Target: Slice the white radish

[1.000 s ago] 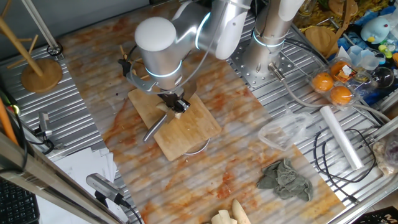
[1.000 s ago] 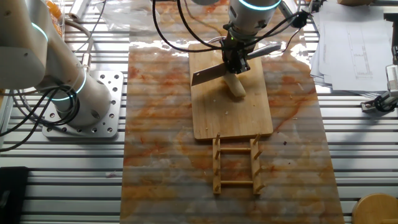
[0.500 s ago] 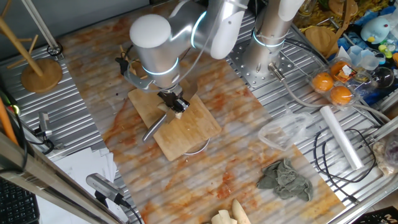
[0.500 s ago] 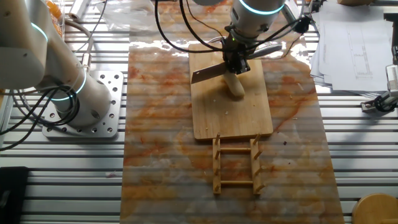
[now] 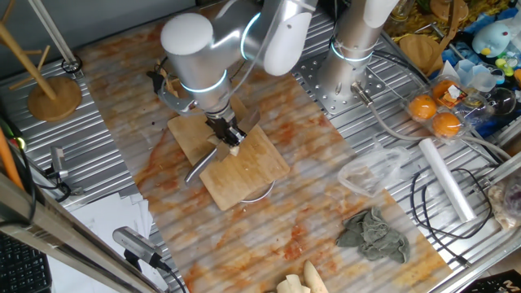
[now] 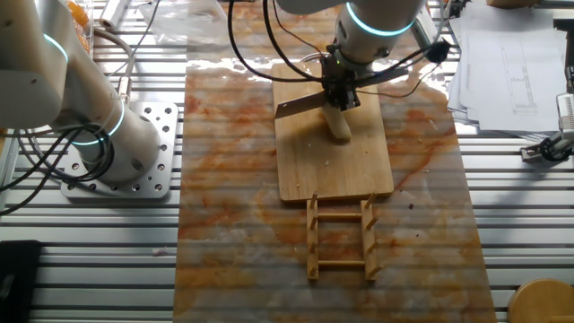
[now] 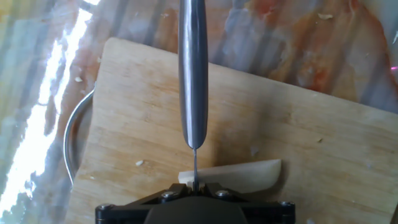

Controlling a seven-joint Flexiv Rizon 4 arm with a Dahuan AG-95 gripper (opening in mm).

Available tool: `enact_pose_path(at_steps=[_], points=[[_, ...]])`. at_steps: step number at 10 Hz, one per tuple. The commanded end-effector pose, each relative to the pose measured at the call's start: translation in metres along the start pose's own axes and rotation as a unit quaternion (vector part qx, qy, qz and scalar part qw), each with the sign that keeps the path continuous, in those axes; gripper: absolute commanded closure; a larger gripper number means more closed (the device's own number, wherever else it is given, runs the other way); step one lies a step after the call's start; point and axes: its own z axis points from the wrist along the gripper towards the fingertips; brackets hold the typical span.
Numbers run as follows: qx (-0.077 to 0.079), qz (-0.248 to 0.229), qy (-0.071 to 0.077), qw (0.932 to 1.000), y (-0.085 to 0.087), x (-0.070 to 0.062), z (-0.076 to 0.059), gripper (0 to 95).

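The white radish (image 6: 338,126) is a pale stick lying on the wooden cutting board (image 6: 332,166). It also shows in the one fixed view as the radish (image 5: 235,149) on the board (image 5: 248,167). My gripper (image 6: 339,92) is shut on a knife (image 6: 297,107) and hovers over the radish's far end. In the hand view the knife (image 7: 193,74) runs edge-on away from the gripper (image 7: 194,185), crossing the left end of the radish (image 7: 239,175). Whether the blade touches the radish cannot be told. The arm hides part of the gripper (image 5: 225,133).
A small wooden rack (image 6: 341,238) stands just past the board's near edge. A second arm's base (image 6: 117,148) sits left. A metal ring (image 7: 69,146) pokes out under the board. Cloth (image 5: 374,232), a plastic bag (image 5: 370,175), oranges (image 5: 435,114) and cream-yellow pieces (image 5: 301,281) lie right.
The arm has tilted slightly, while the gripper's fingers and the knife have stayed in place. The radish has not moved.
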Motion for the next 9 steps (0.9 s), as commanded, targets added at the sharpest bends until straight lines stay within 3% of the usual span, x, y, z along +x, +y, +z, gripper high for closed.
enact_pose_path(at_steps=[1, 4, 9], points=[[-0.022, 0.011, -0.002, 0.9997, 0.001, -0.0004, 0.0001, 95.0], [-0.03, 0.017, -0.004, 0.9994, 0.001, -0.0003, 0.0007, 95.0], [-0.061, 0.036, -0.012, 0.9975, 0.0009, 0.0006, 0.0033, 95.0]])
